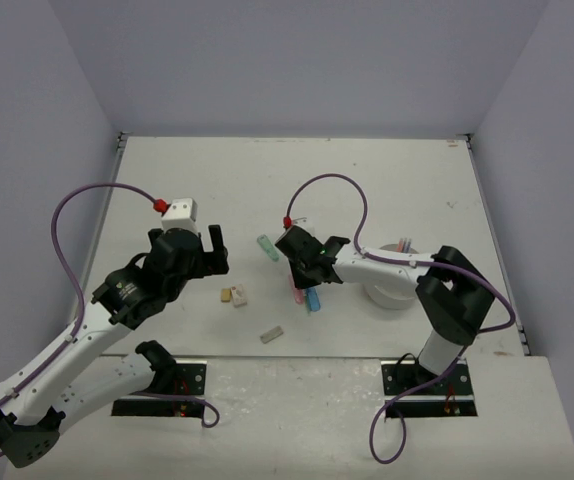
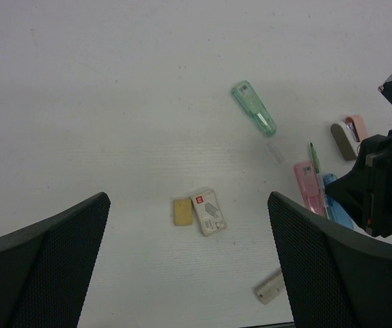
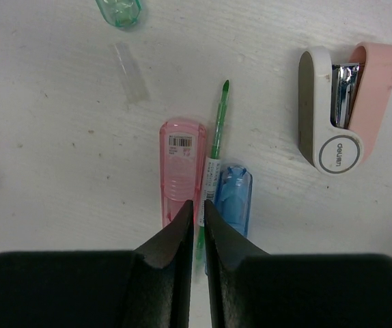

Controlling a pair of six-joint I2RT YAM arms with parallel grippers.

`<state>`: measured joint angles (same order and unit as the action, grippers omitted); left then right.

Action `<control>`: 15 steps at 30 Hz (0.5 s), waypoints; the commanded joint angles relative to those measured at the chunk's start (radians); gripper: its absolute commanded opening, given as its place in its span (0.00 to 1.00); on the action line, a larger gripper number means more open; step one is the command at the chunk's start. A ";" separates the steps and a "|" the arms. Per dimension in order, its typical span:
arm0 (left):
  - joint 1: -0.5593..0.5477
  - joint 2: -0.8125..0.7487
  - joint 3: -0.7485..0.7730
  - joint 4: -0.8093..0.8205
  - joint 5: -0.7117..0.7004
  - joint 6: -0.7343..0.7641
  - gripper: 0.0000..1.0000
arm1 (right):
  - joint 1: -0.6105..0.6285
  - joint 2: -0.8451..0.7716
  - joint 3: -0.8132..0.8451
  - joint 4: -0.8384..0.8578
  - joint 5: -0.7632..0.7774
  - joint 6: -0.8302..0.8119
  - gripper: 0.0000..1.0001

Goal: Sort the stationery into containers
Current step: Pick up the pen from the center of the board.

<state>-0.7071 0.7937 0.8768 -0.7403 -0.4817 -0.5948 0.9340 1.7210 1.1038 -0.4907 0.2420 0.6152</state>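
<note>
my right pincer (image 3: 196, 219) is pinched narrow on the green pen (image 3: 216, 130), which lies flat on the table (image 3: 59, 171) between the pink piece (image 3: 181, 164) and the blue piece (image 3: 233, 198) (snug against both, as far as i can see). the pink-and-white stapler (image 3: 343, 109) lies apart from them. my left pincer (image 2: 188, 198) hangs spread wide above the tan block (image 2: 182, 212) and the white block (image 2: 208, 212), gripping nothing. the round white organizer (image 1: 392, 300) stands partly under my right forearm.
</note>
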 commanded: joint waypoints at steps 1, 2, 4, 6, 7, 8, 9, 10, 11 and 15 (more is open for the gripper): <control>0.001 -0.008 -0.002 0.041 0.009 0.036 1.00 | 0.006 0.031 -0.010 0.020 0.010 0.027 0.12; 0.001 -0.008 -0.002 0.041 0.010 0.037 1.00 | 0.006 0.033 -0.011 0.020 0.012 0.027 0.12; 0.002 -0.010 -0.002 0.043 0.012 0.039 1.00 | 0.006 0.036 -0.012 0.019 0.017 0.028 0.12; 0.002 -0.011 -0.004 0.045 0.013 0.042 1.00 | 0.005 0.040 -0.010 0.015 0.019 0.028 0.12; 0.001 -0.011 -0.005 0.047 0.015 0.042 1.00 | 0.005 0.041 -0.009 0.012 0.022 0.028 0.12; 0.001 -0.010 -0.004 0.047 0.015 0.043 1.00 | 0.006 0.045 -0.007 0.007 0.026 0.029 0.12; 0.002 -0.009 -0.004 0.047 0.016 0.043 1.00 | 0.006 0.047 -0.007 0.006 0.029 0.029 0.12; 0.002 -0.009 -0.004 0.047 0.017 0.044 1.00 | 0.006 0.049 -0.007 0.005 0.030 0.029 0.12; 0.003 -0.008 -0.004 0.047 0.018 0.044 1.00 | 0.006 0.051 -0.007 0.004 0.031 0.029 0.12; 0.002 -0.007 -0.003 0.050 0.021 0.046 1.00 | 0.006 0.067 -0.004 0.004 0.026 0.027 0.12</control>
<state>-0.7071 0.7925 0.8764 -0.7228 -0.4740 -0.5819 0.9341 1.7691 1.0931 -0.4861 0.2455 0.6216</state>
